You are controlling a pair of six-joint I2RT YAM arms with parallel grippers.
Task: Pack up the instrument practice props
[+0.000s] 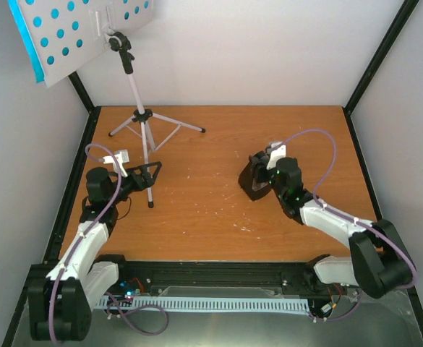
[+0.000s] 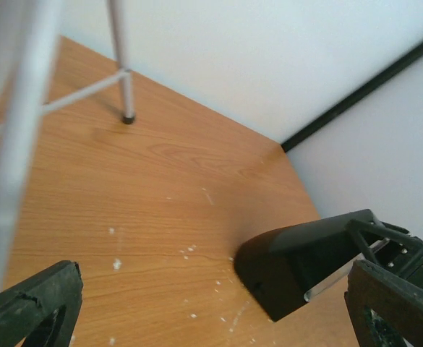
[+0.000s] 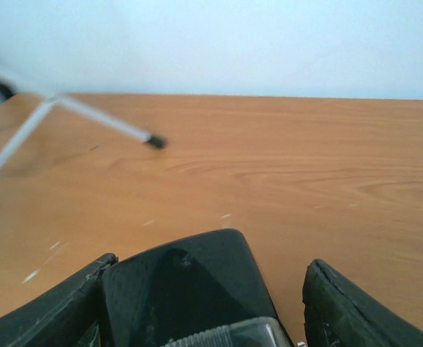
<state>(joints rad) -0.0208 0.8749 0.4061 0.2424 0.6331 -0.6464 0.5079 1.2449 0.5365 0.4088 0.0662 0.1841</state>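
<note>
One metronome (image 3: 182, 282) between right tool (image 3: 207, 266) fingers, grip unclear; left tool (image 2: 211, 285) wide open, empty.

Bright, even light casts soft shadows; in both wrist views the music stand (image 2: 12, 159) looks blurred.

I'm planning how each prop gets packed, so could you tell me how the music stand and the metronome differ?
The music stand is white, tall and spindly on tripod legs; the metronome is black and squat. The stand is at the left rear of the table, the metronome right of centre. The right gripper straddles the metronome; the open left gripper only sits beside a stand leg. Both stand upright on the table.
</note>
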